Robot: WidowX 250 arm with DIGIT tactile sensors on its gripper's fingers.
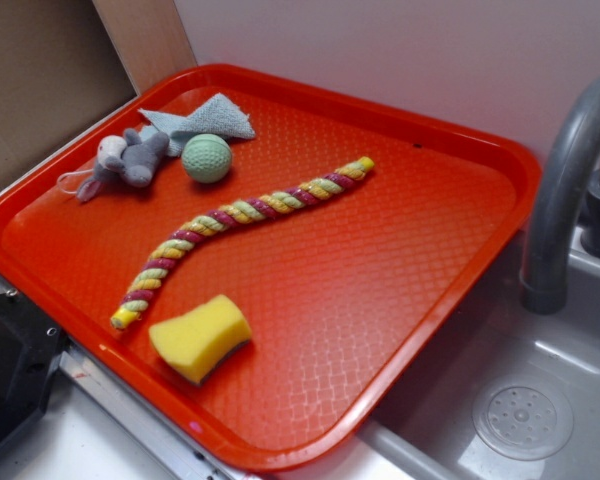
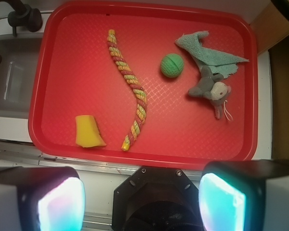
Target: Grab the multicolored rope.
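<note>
Because the multicolored rope (image 2: 128, 85) is made of soft twisted cotton, you can expect it to be light, bendy and a bit squashy, not hard or easy to break. It lies flat in the middle of the red tray (image 1: 450, 150), stretched out in a long gentle curve, with one yellow end near the yellow sponge (image 1: 200, 338) and the other end pointing toward the far side of the tray. The sponge sits just beside that near end but does not seem to touch it. The green ball (image 1: 207, 158), the gray toy mouse (image 1: 130, 160) and the blue cloth (image 1: 205, 120) are off to one side, apart from the rope. Your gripper (image 2: 142, 202) is wide open and holds nothing; in the wrist view you can see its two fingers (image 2: 53, 202) far apart, high above the tray's near edge. I think the best place to take hold is around the middle of the rope, where nothing is close by. Close across the rope, not along it, so it fits between the fingers. The bumpy twists should help it not slip. When it is lifted, both ends will likely droop down.
</note>
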